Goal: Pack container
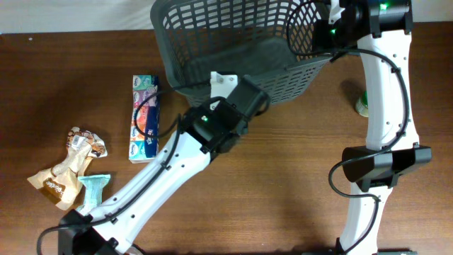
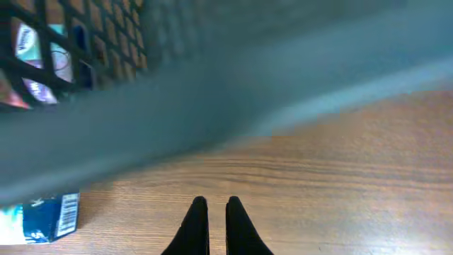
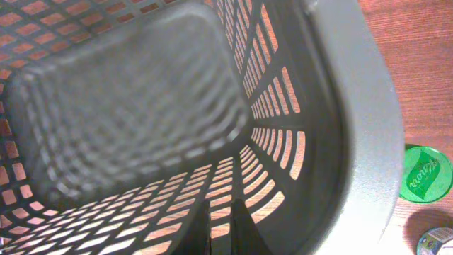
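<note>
The container (image 1: 233, 42), a large dark grey lattice basket, stands at the back middle of the table. In the overhead view my left gripper (image 1: 222, 80) reaches its near left wall. The left wrist view shows that gripper (image 2: 216, 205) shut and empty well above the wood, with the blurred basket wall (image 2: 212, 92) close ahead. My right gripper (image 1: 322, 32) is over the basket's right end. In the right wrist view it (image 3: 221, 202) is shut above the basket (image 3: 127, 106), near the slotted wall. Whether it touches the wall I cannot tell.
A tissue pack (image 1: 144, 118) lies left of the basket, its end visible in the left wrist view (image 2: 42, 219). Crumpled snack wrappers (image 1: 67, 166) and a teal packet (image 1: 94, 185) lie at the front left. A green-lidded jar (image 3: 425, 173) and a metal tin (image 3: 437, 241) stand right of the basket.
</note>
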Controlling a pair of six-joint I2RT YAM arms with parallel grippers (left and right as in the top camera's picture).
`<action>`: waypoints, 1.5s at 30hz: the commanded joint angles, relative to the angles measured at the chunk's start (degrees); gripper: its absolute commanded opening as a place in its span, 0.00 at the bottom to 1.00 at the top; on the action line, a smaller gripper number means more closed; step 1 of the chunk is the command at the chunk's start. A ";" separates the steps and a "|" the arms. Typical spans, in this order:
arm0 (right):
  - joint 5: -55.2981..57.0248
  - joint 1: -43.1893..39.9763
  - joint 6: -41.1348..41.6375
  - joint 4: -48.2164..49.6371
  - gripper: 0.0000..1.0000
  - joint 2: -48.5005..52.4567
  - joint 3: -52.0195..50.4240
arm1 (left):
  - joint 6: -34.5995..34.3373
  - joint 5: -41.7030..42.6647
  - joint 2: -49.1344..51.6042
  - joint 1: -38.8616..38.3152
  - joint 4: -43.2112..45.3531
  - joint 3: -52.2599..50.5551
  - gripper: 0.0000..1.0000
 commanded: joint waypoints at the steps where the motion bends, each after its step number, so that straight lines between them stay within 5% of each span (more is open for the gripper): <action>1: 0.63 -0.04 0.66 -0.37 0.04 0.44 -0.31 | 0.31 -1.25 -0.02 1.57 0.17 0.76 0.02; 45: -1.70 -0.04 0.63 -2.93 0.04 0.44 -0.31 | 2.27 -2.80 -0.02 8.20 0.50 0.76 0.02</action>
